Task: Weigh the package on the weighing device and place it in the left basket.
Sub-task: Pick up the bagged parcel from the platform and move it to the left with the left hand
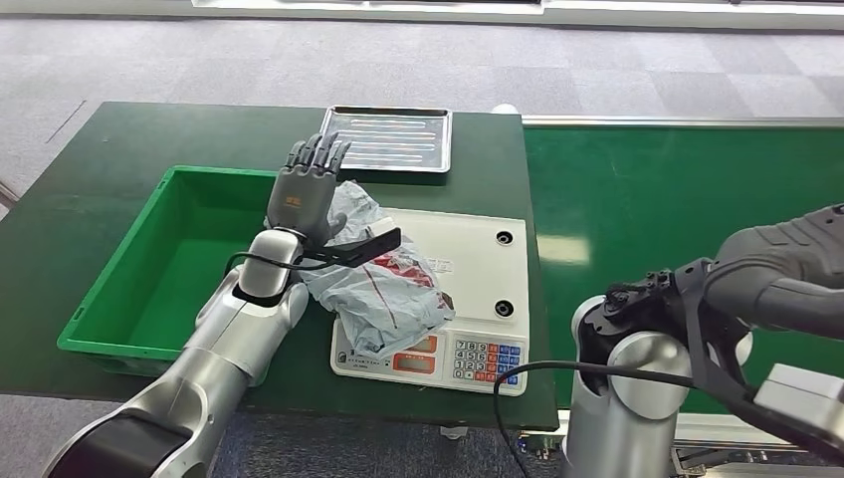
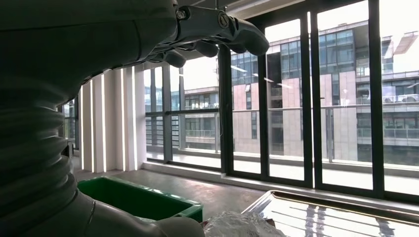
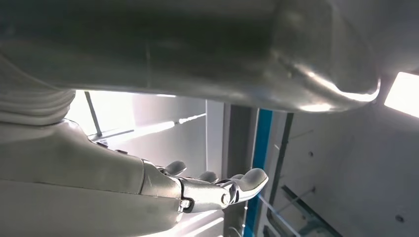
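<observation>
Package [image 1: 383, 289] is a crumpled grey poly mailer with red print, lying on the scale [image 1: 468, 259], covering the platform's left half and drooping over the front edge toward the display.

Left to right in head view:
- Green basket [image 1: 119, 299] at 9 o'clock of the scale, just beside it.
- My left hand [image 1: 307, 189] next, fingers straight and spread, pointing to 12 o'clock, palm side toward the package. Holding nothing. It stands at the package's 10 o'clock edge; I can't tell whether the palm touches the film or is just off it.
- Metal tray [image 1: 388, 139] at 12 o'clock behind the scale, not part of the job.
- Green conveyor belt [image 1: 687, 209] at 3 o'clock.
- My right arm is at the 4 o'clock corner, well clear of the scale. Right hand [image 3: 217, 190] shows in the right wrist view: fingers loosely extended, nothing in it.

Step, my read: package is on the platform, so weighing is either running or done. The display is too small to read. Basket transfer not yet done.

Next move needs: close the left hand on the mailer near its top left bunch, lift clear of the platform, swing toward 9 o'clock, clear the basket's near wall, release inside.

Risk: the film is slick and limp, so a shallow pinch could slip, and a trailing corner could drag across the keypad [image 1: 488, 358].
</observation>
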Controlling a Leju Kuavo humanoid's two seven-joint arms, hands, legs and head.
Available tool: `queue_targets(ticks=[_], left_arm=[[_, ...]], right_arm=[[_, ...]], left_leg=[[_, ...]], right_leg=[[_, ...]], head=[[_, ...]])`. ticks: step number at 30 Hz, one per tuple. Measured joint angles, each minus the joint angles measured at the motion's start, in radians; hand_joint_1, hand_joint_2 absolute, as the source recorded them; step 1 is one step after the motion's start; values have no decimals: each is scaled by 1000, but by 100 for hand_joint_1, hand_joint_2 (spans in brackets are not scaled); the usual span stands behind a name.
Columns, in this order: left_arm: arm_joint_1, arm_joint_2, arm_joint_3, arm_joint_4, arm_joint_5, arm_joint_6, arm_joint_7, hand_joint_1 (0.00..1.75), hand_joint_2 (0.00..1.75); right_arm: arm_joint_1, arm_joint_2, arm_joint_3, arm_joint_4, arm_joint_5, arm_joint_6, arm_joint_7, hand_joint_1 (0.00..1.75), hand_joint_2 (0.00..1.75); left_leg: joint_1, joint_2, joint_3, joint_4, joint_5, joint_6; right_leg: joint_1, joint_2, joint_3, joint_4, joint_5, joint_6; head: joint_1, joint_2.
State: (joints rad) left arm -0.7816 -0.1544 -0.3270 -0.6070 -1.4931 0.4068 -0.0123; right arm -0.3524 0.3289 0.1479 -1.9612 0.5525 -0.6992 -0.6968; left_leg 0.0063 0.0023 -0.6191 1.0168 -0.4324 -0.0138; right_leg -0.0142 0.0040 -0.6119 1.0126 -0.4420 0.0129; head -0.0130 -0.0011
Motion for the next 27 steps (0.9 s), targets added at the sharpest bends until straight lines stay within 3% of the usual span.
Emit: queue_targets(ticks=[16,23,27], left_arm=[[-36,0,-7,72,-5,-69,-23,0,175],[-55,0,-7,127,42,-351,-249,0,175],[-68,2,-7,156,61,-438,-296,0,175]], right_arm=[[3,-2,-13,-13,7,0,0,0,0],[4,-3,-16,-11,12,1,0,0,0],[4,-3,-19,-10,5,1,0,0,0]], left_leg=[[0,0,0,0,0,0],[0,0,0,0,0,0],[0,-1,0,0,0,0]], right_leg=[[0,0,0,0,0,0],[0,0,0,0,0,0],[0,0,1,0,0,0]], head=[[0,0],[0,0],[0,0]])
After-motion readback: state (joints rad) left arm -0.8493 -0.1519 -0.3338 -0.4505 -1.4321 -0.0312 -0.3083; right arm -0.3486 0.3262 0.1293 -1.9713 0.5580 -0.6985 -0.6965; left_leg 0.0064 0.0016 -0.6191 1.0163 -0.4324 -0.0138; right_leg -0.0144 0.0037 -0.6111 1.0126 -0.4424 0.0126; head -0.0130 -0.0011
